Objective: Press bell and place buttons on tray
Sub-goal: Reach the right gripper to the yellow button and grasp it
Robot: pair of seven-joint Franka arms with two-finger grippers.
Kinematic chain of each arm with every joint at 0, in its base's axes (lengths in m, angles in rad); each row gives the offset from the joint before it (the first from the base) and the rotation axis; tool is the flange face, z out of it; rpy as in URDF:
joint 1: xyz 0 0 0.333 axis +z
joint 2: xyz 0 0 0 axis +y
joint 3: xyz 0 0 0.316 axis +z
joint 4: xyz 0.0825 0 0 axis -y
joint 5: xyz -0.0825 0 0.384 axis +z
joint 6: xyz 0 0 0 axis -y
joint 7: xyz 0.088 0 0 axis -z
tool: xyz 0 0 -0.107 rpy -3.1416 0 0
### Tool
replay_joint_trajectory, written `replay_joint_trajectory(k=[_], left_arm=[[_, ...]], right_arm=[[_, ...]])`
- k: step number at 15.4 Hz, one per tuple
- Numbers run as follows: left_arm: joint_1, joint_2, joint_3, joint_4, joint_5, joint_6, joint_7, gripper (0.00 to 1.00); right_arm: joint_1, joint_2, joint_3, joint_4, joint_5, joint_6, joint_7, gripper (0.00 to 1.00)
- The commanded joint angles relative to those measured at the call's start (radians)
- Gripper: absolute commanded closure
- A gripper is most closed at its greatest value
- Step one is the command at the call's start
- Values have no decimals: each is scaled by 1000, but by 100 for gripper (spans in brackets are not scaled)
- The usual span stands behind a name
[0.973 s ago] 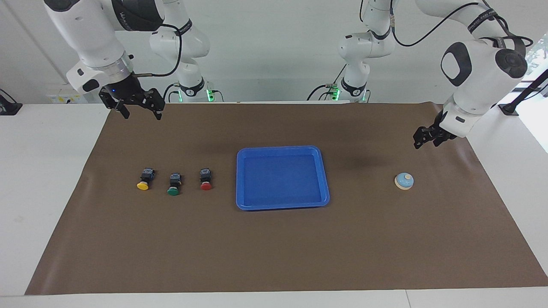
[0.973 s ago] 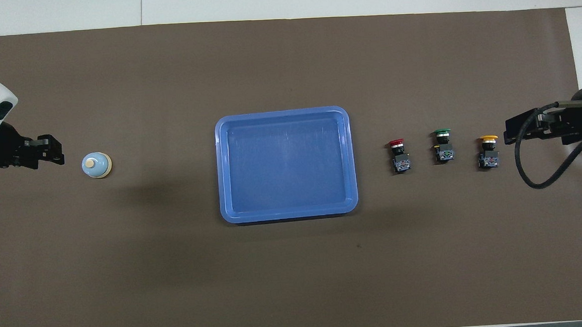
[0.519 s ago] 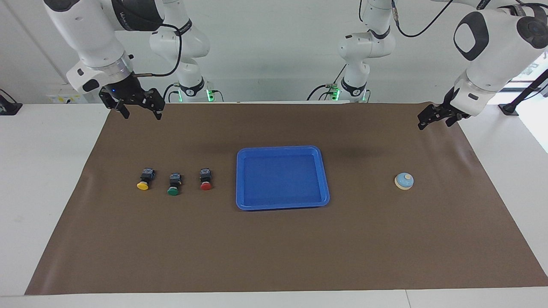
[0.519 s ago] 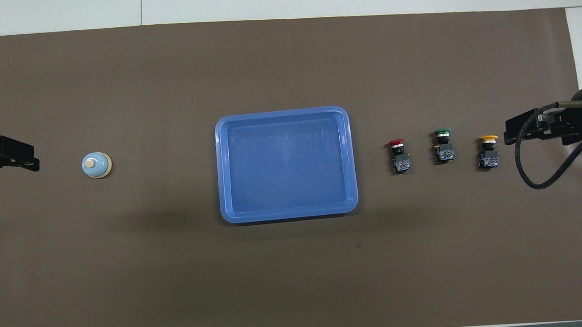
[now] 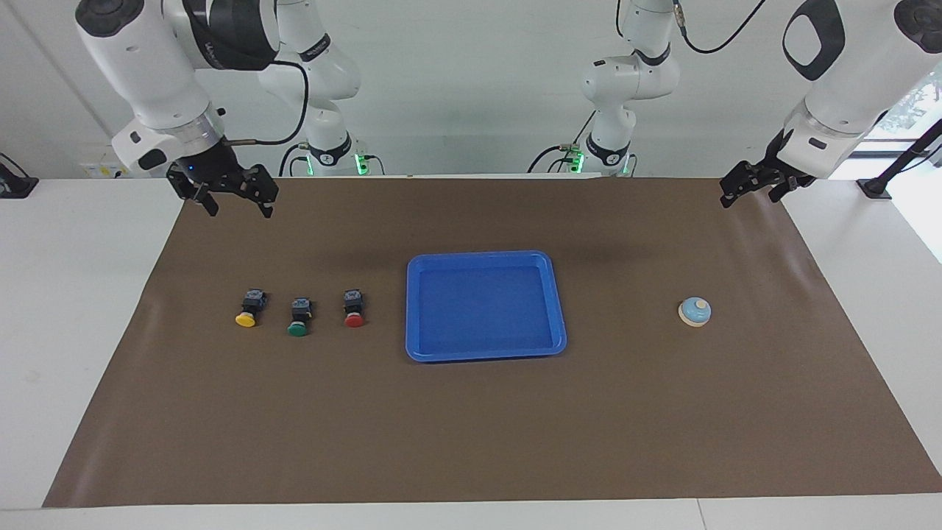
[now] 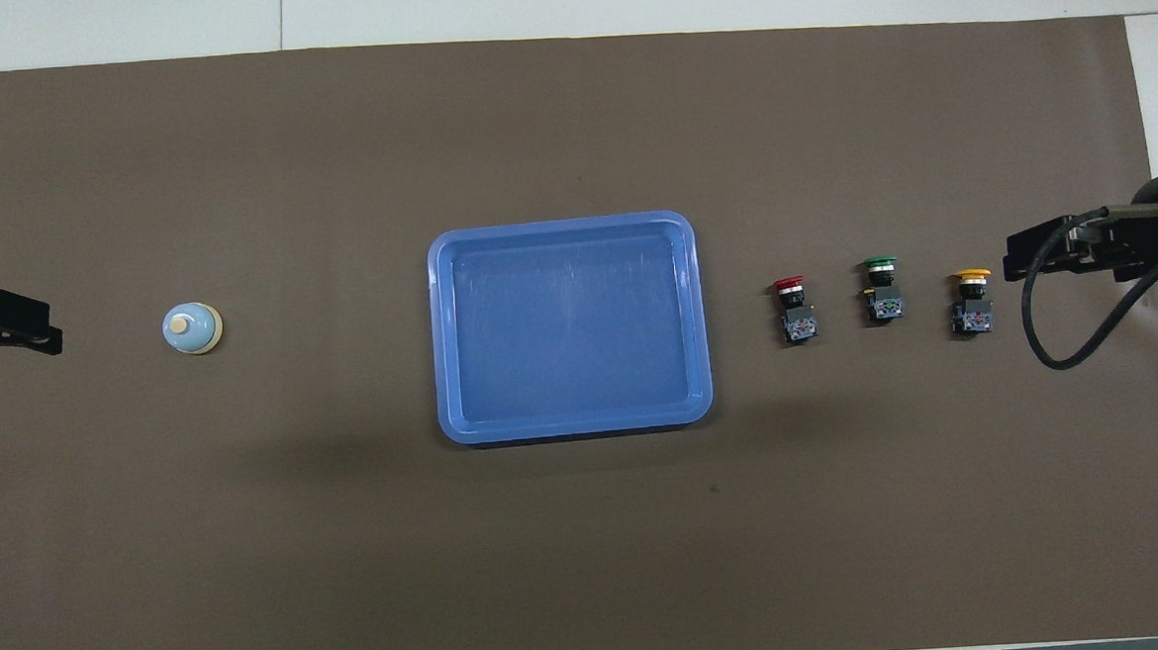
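The bell, a light blue dome with a cream knob, stands on the mat toward the left arm's end. Three buttons lie in a row toward the right arm's end: yellow, green and red. Between bell and buttons sits the blue tray, with nothing in it. My left gripper hangs open and high over the mat's edge at the bell's end. My right gripper hangs open over the mat's end, beside the yellow button's end of the row.
A brown mat covers most of the white table. A black cable loops from the right wrist over the mat's end.
My left gripper has risen and drawn back slightly toward the mat's edge by the robots. The right gripper shifted slightly. Bell, buttons and tray have not moved.
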Motion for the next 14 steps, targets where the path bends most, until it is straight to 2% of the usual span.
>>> replay_joint_trajectory(k=[1, 4, 6, 14], left_arm=[[-31, -4, 14, -8, 7, -6, 3, 0], [-39, 6, 17, 24, 6, -29, 3, 0], [-37, 6, 17, 21, 6, -29, 3, 0], [-65, 26, 17, 13, 9, -49, 4, 0]], right_arm=[[-20, 52, 11, -50, 6, 75, 21, 0], [-32, 80, 11, -177, 6, 271, 26, 0], [-32, 111, 11, -226, 6, 353, 36, 0], [-75, 122, 11, -370, 2, 482, 36, 0]])
